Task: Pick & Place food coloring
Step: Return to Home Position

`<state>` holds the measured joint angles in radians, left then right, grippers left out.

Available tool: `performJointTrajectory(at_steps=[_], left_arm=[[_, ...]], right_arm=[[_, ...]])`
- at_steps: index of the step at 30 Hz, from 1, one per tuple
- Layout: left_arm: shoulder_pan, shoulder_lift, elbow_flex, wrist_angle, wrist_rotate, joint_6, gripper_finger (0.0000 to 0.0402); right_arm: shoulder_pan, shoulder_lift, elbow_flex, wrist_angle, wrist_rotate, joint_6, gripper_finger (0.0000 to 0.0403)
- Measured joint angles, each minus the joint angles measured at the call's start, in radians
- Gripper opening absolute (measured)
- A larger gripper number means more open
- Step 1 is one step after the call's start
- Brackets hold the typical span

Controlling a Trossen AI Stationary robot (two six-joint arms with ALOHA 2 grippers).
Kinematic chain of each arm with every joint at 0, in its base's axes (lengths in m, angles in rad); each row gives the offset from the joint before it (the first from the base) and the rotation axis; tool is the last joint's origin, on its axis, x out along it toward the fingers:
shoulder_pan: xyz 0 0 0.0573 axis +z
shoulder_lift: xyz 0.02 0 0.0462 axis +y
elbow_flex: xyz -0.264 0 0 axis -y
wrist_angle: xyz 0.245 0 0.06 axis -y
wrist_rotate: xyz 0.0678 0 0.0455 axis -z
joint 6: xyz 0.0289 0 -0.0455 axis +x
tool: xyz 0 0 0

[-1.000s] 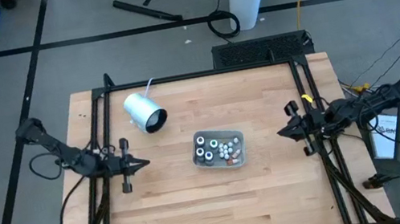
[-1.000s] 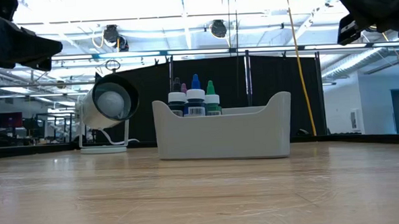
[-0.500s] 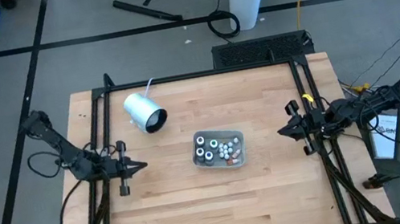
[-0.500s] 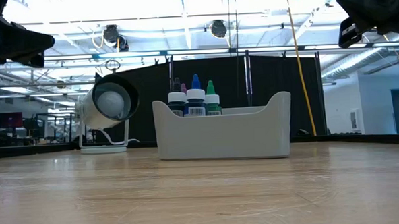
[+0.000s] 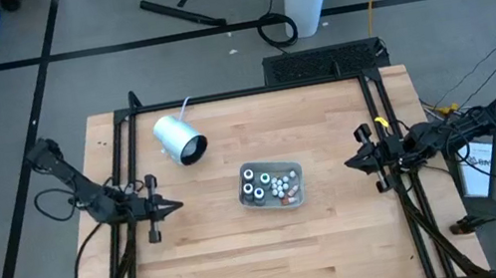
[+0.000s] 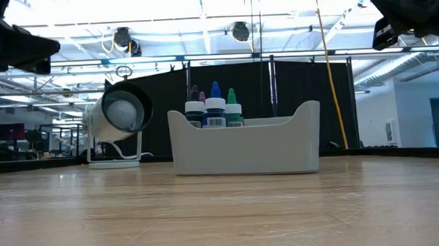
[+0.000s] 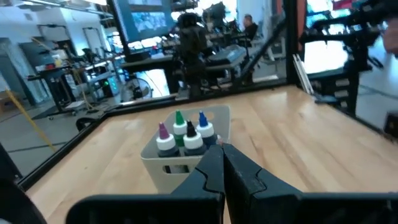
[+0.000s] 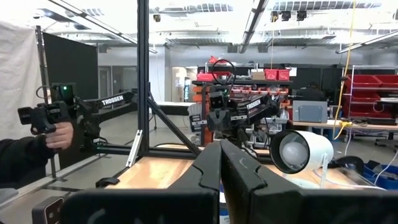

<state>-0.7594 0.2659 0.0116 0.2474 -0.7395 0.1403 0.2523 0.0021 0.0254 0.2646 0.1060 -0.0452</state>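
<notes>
The wooden counter [image 5: 266,247] carries everything. The left arm [image 5: 85,191] lies folded low over the counter's left edge, and its left tool [image 5: 171,206] is raised above the wood, aimed at the middle, its fingers [image 7: 211,163] clenched together on nothing. The right arm [image 5: 430,139] mirrors it at the right edge, with the right tool [image 5: 351,164] pointing inward, fingers [image 8: 208,163] likewise pressed together and empty. A white lamp stands on its base toward the back left. The grey bin [image 5: 298,173] sits near the centre, well apart from both tools. Inside it the food coloring bottles [image 6: 215,112] stand upright in a cluster, long axes vertical, tips up above the rim.
</notes>
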Motion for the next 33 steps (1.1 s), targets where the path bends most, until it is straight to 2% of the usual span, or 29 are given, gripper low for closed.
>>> performJointTrajectory(at_steps=[7, 13, 33], left_arm=[[0.07, 0.0, 0.0, -0.044, 0.067, -0.011, 0.0007], [0.078, 0.0, 0.0, -0.036, 0.066, -0.091, 0.0021], [0.078, 0.0, 0.0, -0.037, 0.066, -0.094, 0.0024]], right_arm=[[0.0, 0.0, 0.0, 0.0, -0.001, 0.0, 0.0], [0.0, 0.0, 0.0, 0.0, -0.002, 0.002, 0.0], [0.0, 0.0, 0.0, 0.0, -0.002, 0.006, 0.0]])
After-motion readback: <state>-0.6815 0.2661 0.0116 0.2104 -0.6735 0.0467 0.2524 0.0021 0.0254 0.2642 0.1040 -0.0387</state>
